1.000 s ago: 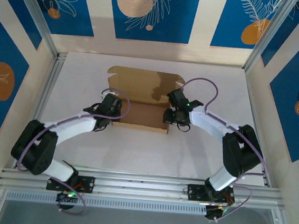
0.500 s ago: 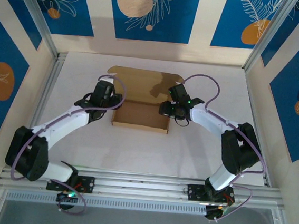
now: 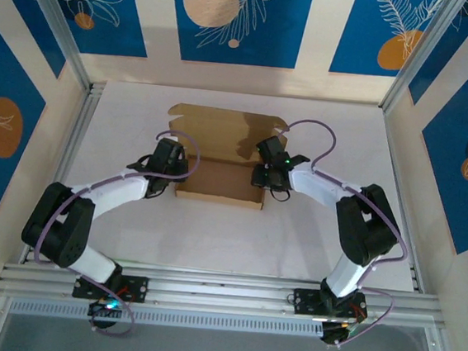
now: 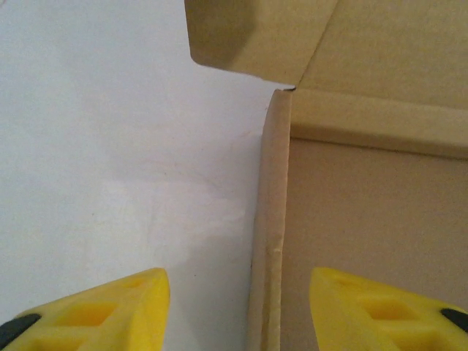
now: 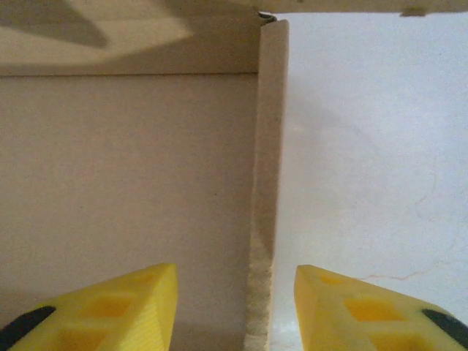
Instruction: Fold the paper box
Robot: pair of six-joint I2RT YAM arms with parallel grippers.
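The paper box (image 3: 221,182) is a brown cardboard tray in the middle of the white table, its wide lid flap (image 3: 222,129) lying flat behind it. My left gripper (image 3: 173,176) is at the tray's left wall. In the left wrist view that upright wall (image 4: 272,219) runs between the yellow fingers (image 4: 102,311), and the left gripper (image 4: 238,292) is open with a gap on both sides. My right gripper (image 3: 263,178) is at the right wall. That wall (image 5: 267,183) stands between the open right gripper (image 5: 235,281) fingers (image 5: 365,311), untouched.
The white table (image 3: 212,236) is bare in front of the box. Aluminium rails run along the left side (image 3: 75,144) and the near edge (image 3: 223,291). Blue patterned panels (image 3: 232,18) close in the back and both sides.
The left gripper stayed at the left wall and shifted slightly. The right gripper stayed at the right wall and shifted slightly.
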